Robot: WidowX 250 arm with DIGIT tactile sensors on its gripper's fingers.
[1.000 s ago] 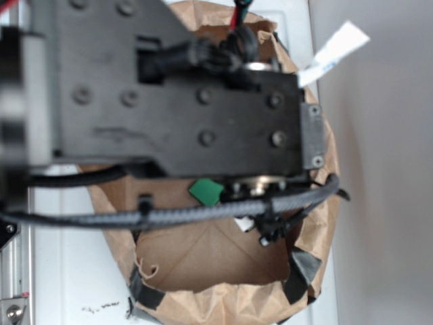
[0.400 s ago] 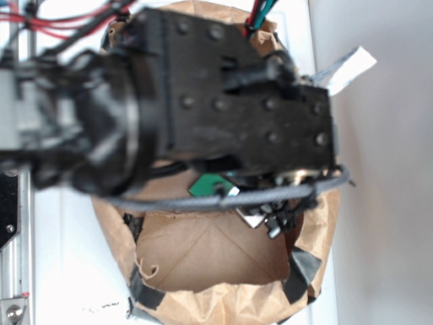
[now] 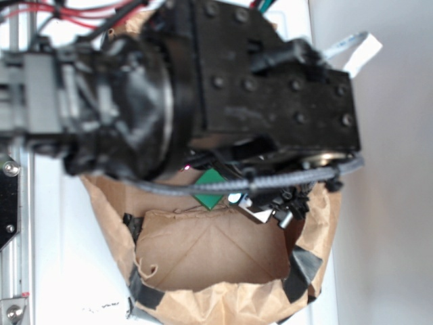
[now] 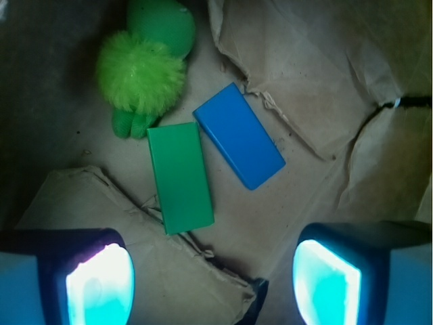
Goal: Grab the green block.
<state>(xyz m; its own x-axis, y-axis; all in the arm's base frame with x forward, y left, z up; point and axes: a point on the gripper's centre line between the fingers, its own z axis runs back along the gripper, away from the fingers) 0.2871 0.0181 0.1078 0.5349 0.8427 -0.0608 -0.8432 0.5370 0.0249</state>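
Two fingers (image 4: pixel 213 281) spread wide, holding nothing, w/ our arm now lower over the paper bag (image 3: pixel 203 250) vs. before; green block (image 4: pixel 180 177) lies flat between them (blue block (image 4: pixel 239 135) touching its corner).

Counts, wrist view: one green block (image 4: pixel 180 177), flat rectangle. One blue block (image 4: pixel 239 135), same shape, so two blocks total. One fuzzy yellow-green plush toy (image 4: pixel 145 68). That makes three loose items, all on crumpled brown paper (image 4: pixel 318 88). Two gripper fingertips (image 4: pixel 95 277) at the bottom edge, one left, one right. Exterior view: one brown paper bag (image 3: pixel 210 254), one robot arm (image 3: pixel 203 88) over it, only one green block corner (image 3: pixel 210 191) showing beneath.
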